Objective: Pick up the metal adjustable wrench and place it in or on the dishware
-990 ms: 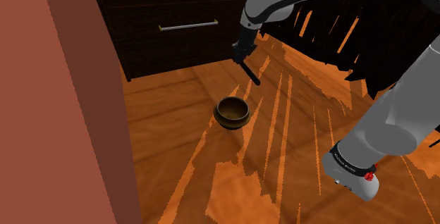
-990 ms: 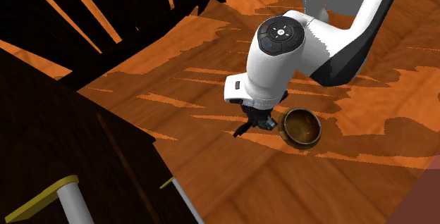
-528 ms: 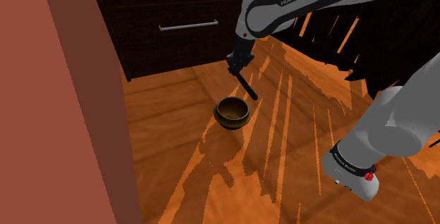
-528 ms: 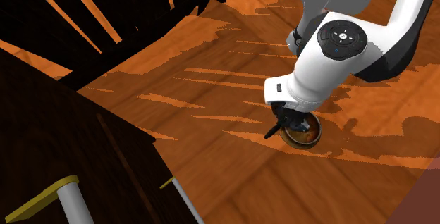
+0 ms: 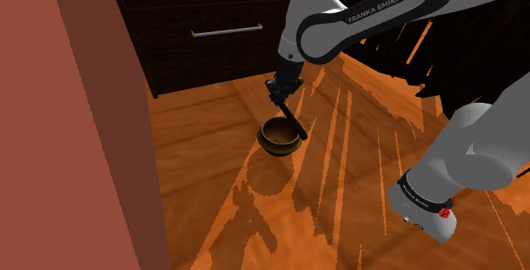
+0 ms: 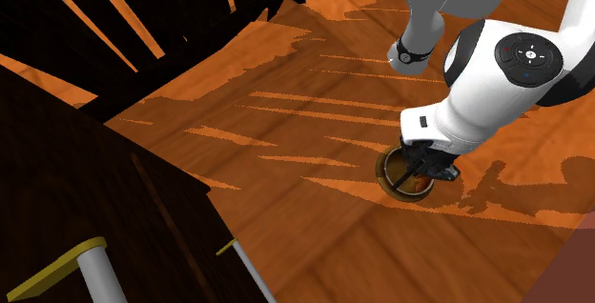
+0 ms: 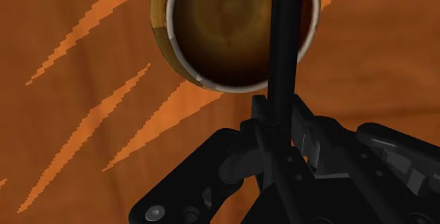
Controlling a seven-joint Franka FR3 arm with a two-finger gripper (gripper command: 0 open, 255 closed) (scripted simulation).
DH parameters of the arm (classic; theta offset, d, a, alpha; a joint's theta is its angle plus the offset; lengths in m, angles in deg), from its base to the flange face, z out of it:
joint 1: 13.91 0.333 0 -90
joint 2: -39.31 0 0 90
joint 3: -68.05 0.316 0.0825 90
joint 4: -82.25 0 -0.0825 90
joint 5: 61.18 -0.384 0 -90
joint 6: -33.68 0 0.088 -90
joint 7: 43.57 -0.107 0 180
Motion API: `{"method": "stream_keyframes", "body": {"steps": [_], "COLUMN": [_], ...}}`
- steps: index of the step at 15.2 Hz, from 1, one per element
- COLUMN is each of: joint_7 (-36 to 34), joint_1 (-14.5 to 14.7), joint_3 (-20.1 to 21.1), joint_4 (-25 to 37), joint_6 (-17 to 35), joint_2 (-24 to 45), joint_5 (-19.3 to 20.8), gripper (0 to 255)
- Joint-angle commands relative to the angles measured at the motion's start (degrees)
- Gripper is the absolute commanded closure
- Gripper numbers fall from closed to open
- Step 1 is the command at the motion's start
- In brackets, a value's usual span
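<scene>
An orange-brown wooden floor [image 5: 204, 183] lies under everything. A dark wooden cabinet with a pale bar handle [image 5: 195, 56] stands at its far side. The white robot arm [image 5: 357, 22] bends down over a round brown bowl with a pale rim [image 5: 279, 137]. The black two-finger gripper [image 7: 278, 127] clasps a slim dark wrench [image 7: 285, 46]. In the shoulder view the wrench hangs tilted over the bowl's rim at about 2 o'clock.

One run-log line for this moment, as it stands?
phase: placing | jaws: shut on wrench | wrench: dark, over bowl | bowl: brown, on wooden floor | release: not yet
</scene>
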Motion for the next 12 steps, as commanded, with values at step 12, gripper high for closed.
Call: {"method": "stream_keyframes", "body": {"steps": [12], "joint_7": [0.51], "joint_1": [0.21], "joint_3": [0.36], "joint_4": [-4.15], "joint_6": [10.27], "joint_2": [6.13], "joint_5": [-0.3], "gripper": [255]}}
